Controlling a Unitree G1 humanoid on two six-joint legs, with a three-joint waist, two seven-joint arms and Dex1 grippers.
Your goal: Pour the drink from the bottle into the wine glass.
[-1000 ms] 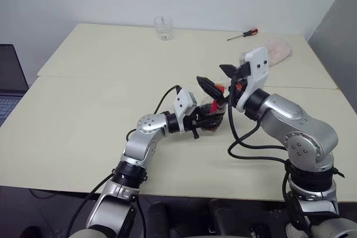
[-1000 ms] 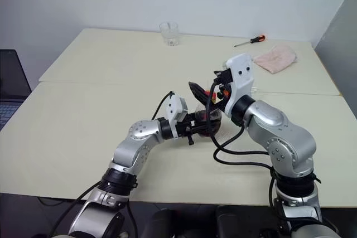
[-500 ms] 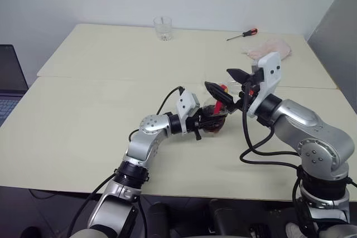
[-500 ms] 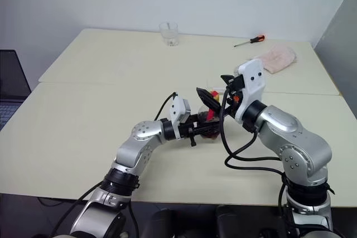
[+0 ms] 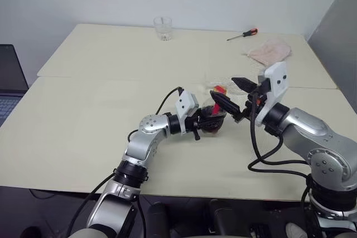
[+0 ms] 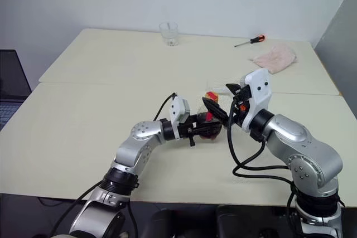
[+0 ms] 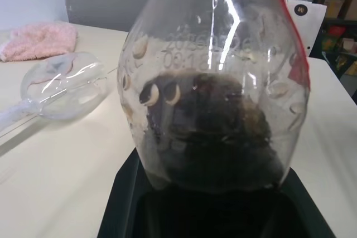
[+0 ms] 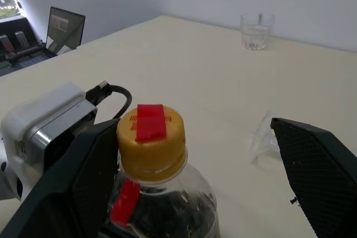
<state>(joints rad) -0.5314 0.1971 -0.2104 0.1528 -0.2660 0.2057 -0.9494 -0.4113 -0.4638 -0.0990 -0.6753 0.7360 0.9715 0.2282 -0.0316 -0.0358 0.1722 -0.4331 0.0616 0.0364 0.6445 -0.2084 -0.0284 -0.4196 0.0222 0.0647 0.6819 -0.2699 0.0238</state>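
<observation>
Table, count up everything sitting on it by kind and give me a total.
Glasses: 2, the wine glass lying on its side and the tumbler
Bottle: 0, it's held up off the table
Screwdriver: 1
Pink cloth: 1
Total: 4

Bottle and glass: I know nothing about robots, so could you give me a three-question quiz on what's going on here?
1. True or false: the cap is on the bottle.
2. The wine glass is: A) standing upright, B) lying on its side on the table, C) held by a gripper.
3. Which gripper holds the bottle?

Key: 1 true. 2 B. 3 the left gripper
</observation>
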